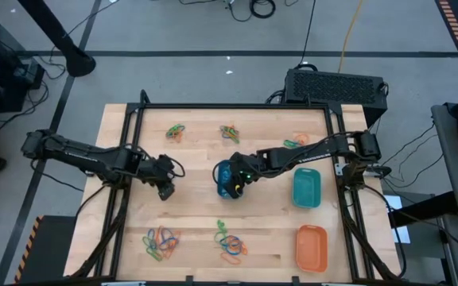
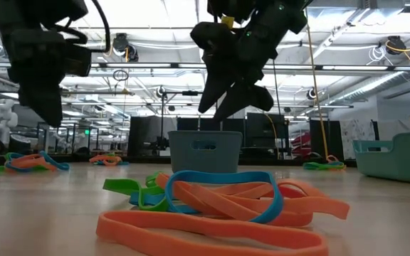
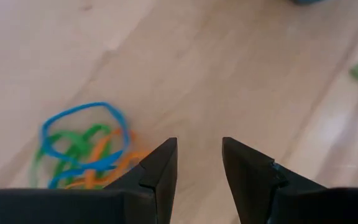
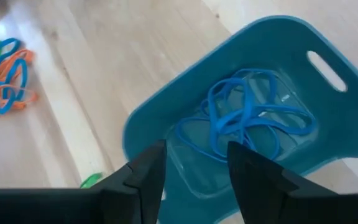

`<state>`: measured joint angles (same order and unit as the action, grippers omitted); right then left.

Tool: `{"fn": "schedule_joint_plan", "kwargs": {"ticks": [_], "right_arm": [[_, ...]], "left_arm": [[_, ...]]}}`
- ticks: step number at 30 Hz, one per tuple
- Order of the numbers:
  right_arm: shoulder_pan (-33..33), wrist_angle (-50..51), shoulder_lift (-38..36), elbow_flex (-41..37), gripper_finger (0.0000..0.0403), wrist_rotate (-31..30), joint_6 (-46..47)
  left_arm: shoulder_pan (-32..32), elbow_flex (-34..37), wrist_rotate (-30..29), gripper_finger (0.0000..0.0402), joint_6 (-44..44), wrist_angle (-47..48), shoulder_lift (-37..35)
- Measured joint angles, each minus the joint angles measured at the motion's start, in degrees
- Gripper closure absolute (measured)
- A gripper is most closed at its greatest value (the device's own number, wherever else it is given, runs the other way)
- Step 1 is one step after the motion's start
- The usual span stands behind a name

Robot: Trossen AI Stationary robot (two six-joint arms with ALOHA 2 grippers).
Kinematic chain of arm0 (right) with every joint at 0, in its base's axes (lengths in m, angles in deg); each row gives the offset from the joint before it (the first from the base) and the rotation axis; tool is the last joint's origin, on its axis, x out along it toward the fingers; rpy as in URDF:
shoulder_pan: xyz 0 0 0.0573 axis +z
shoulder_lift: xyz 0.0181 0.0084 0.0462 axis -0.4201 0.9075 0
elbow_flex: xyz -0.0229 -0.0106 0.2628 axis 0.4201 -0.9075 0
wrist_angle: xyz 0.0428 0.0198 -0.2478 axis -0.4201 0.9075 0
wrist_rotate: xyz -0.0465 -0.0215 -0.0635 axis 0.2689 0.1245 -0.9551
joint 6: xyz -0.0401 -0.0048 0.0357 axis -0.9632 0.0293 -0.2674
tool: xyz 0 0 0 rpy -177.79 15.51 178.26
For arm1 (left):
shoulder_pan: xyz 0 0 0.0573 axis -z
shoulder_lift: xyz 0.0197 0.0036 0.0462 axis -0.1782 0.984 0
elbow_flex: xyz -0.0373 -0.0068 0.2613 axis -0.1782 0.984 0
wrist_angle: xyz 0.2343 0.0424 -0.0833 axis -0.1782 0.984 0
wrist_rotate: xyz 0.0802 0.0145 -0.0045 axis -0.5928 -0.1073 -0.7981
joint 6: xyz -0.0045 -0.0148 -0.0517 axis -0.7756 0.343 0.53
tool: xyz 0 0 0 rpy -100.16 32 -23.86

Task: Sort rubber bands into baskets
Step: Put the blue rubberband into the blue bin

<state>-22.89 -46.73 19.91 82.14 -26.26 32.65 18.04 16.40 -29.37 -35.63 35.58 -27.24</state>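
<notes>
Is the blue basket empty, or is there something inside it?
Not empty. The right wrist view looks down into the blue plastic basket, and several thin blue rubber bands lie tangled on its bottom.

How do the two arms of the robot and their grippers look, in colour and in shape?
Both arms are dark, nearly black, built of slim jointed segments. The left gripper and the right gripper each end in two flat, wedge-shaped black fingers with angular edges. A thin dark cable loops beside the left wrist in the high view. The right arm's wrist shows a small green light and a yellow marking.
</notes>
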Motion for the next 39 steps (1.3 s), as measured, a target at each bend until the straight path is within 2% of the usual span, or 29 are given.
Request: {"fn": "schedule_joint_plan", "kwargs": {"ticks": [3, 9, 17, 22, 25, 29, 32, 35, 39], "right_arm": [[0.24, -1.12, -0.74, 0.00, 0.0241, 2.34, -2.27], [2.43, -6.69, -1.90, 0.02, 0.0241, 4.91, -8.79], [6.74, -9.99, -1.90, 0.00, 0.0241, 5.45, -20.47], [7.54, -9.83, -1.90, 0.00, 0.0241, 5.13, -22.42], [7.54, -9.69, -1.90, 0.00, 0.0241, 5.12, -22.51], [7.41, -9.49, -1.90, 0.00, 0.0241, 5.07, -23.84], [7.37, -9.56, -1.90, 0.00, 0.0241, 5.03, -25.54], [7.20, -9.53, -1.90, 0.00, 0.0241, 4.94, -27.14], [6.85, -9.49, -1.90, 0.00, 0.0241, 4.94, -27.46]], "left_arm": [[1.80, 0.00, 3.92, 0.0267, -5.08, -5.20, -0.02], [6.46, 0.00, 4.13, 0.0267, -9.83, -9.75, 0.60], [9.40, 0.00, 4.24, 0.0267, -6.26, -7.88, 4.57], [13.72, 0.00, 13.17, 0.0267, -5.22, -8.22, 7.23], [18.93, 0.00, 15.28, 0.0267, -4.06, -7.58, 8.08], [25.37, 0.00, 14.43, 0.0267, -3.40, -8.50, 9.77], [28.60, 0.00, 12.13, 0.0267, -3.47, -12.73, 12.58], [30.31, -0.03, 9.29, 0.0267, -3.26, -18.20, 16.08], [30.86, -0.04, 5.05, 0.0267, -3.01, -18.00, 20.31]]}}
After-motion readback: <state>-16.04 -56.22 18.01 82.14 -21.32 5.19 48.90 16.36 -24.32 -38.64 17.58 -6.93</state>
